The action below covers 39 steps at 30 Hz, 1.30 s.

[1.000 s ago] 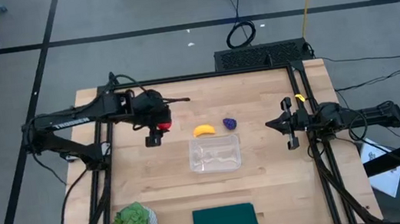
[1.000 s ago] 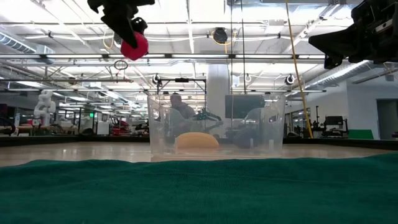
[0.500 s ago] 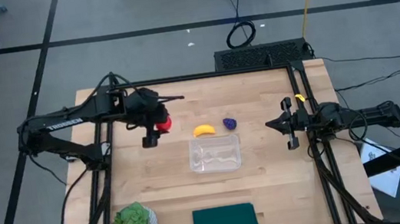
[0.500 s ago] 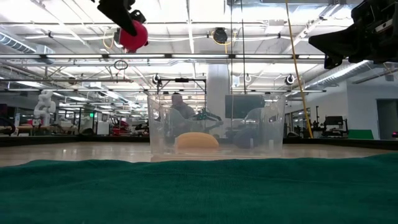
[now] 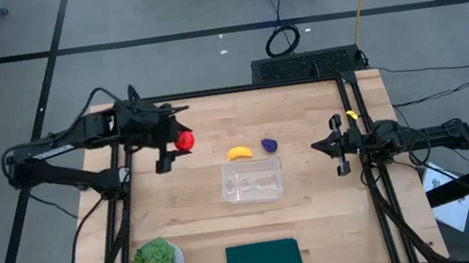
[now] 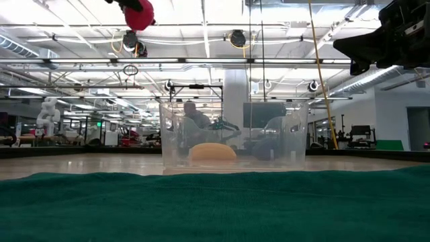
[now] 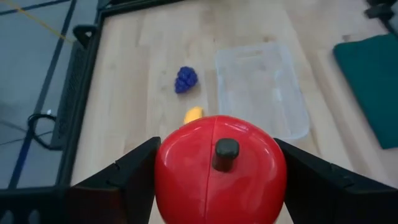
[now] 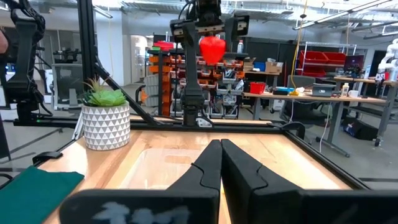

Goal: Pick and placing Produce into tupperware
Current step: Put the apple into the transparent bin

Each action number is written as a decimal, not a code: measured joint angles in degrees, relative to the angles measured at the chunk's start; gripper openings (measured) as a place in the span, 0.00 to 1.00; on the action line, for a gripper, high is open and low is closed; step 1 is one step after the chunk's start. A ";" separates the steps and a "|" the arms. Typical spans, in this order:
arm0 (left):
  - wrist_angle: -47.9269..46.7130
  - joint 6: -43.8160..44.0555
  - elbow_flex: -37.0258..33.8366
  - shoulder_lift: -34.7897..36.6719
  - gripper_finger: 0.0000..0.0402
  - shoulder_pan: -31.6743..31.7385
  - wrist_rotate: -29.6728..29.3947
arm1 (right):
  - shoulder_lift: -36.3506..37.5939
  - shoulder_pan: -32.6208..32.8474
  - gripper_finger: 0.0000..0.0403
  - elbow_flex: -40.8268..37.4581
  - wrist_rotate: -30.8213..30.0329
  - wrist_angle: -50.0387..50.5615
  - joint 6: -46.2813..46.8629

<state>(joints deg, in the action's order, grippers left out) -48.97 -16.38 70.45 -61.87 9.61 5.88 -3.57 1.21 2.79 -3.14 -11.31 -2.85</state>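
On the pale wooden table [image 5: 316,202] the clear, round-cornered tupperware [image 5: 251,181] looks empty. Beyond it lie the smooth curved banana [image 5: 238,153] and knobbly purple grapes [image 5: 269,145]. The left gripper [image 5: 177,143] pinches the glossy red fruit [image 5: 184,141] aloft; the right gripper [image 5: 320,146] hangs pressed together.

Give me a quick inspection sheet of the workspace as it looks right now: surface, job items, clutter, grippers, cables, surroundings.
Surface: wooden table, dark frame round it.
Job's things: red fruit held in the air; banana and purple grapes on the wood beside the clear tupperware, which holds nothing.
Clutter: potted plant and dark green cloth at the near edge.
Grippers: left gripper raised, gripping the red fruit; right gripper shut, parked at the right side.
Cables: coiled black cable on the floor behind the table.
Surroundings: workshop with shelving and desks; a person partly visible behind the tupperware in the low view.
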 joint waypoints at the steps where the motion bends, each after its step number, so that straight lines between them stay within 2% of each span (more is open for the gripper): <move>1: 0.05 0.04 -0.90 0.81 0.67 0.00 0.54 | 0.00 0.02 0.00 0.00 -0.02 -0.03 0.00; 5: 3.97 1.06 -5.26 3.59 0.67 -0.18 3.04 | 0.00 0.02 0.00 0.00 -0.02 -0.35 0.02; 10: 9.67 2.60 -10.17 5.94 0.67 -1.33 3.20 | 0.00 0.01 0.00 0.00 -0.03 -0.44 0.02; 23: 29.07 5.22 -20.46 6.40 0.67 -4.55 3.12 | 0.00 0.02 0.00 0.00 -0.04 -0.44 0.02; 30: 32.59 6.49 -21.04 6.38 0.67 -4.66 2.07 | 0.00 0.00 0.00 0.00 -0.04 -0.44 0.02; 39: 32.70 6.05 -21.04 6.38 0.67 -4.66 1.76 | 0.00 0.00 0.00 0.00 -0.04 -0.44 0.04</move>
<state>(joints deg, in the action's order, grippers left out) -16.27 -10.33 49.41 -55.48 4.95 7.64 -3.57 1.22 2.79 -3.18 -11.75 -2.81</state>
